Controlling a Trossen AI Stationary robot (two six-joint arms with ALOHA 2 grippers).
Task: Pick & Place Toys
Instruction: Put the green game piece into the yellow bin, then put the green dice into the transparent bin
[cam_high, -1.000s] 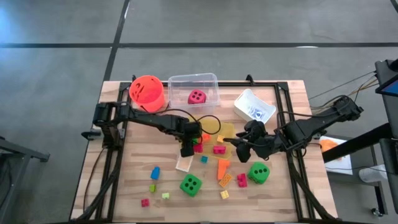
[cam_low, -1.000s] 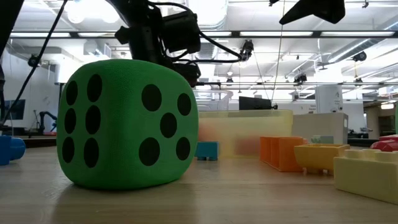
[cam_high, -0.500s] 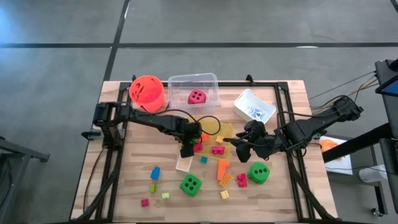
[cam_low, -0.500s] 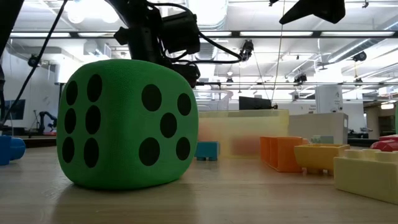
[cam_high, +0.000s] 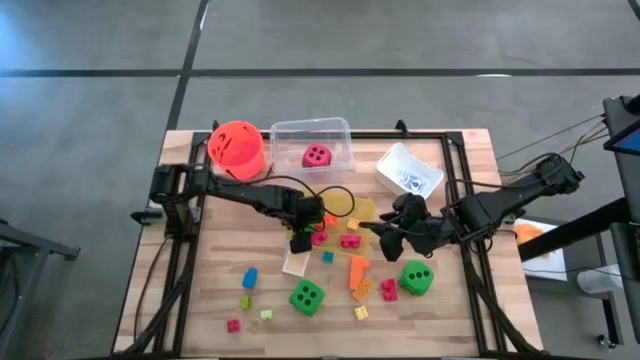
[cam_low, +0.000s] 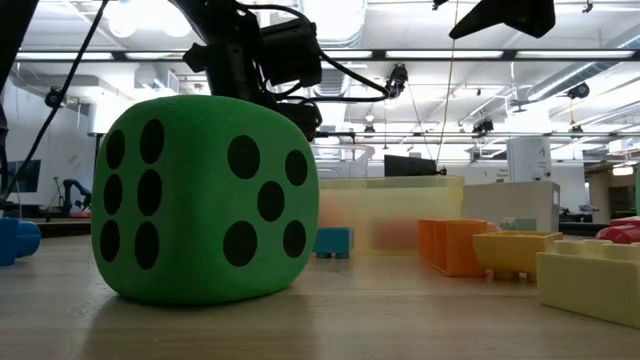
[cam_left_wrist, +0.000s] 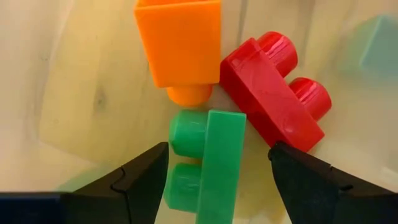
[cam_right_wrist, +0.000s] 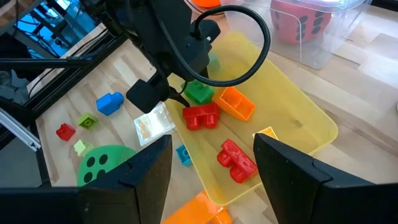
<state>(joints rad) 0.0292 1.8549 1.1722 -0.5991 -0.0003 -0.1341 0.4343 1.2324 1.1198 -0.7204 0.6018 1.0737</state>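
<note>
green block (cam_left_wrist: 205, 160) two-studded, between open left hand (cam_left_wrist: 217, 180) fingers; unheld

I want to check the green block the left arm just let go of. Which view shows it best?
The left wrist view: the green block is large in it, lying free between the open fingers. The right wrist view shows it small and partly covered; the high view barely; the low view not at all.

— How is the left arm (cam_high: 245, 192) built?

— It is made of black jointed links, and a black cable (cam_right_wrist: 239, 46) is looped in a wide arc beside its wrist.

— And the right arm (cam_high: 500, 205)?

— The same black segmented build is seen. Matte black fingers (cam_left_wrist: 134, 183) with slanted, faceted inner faces are shown on the left gripper (cam_left_wrist: 217, 186); broad black fingers (cam_right_wrist: 298, 177) are seen on the right gripper (cam_right_wrist: 211, 174).
</note>
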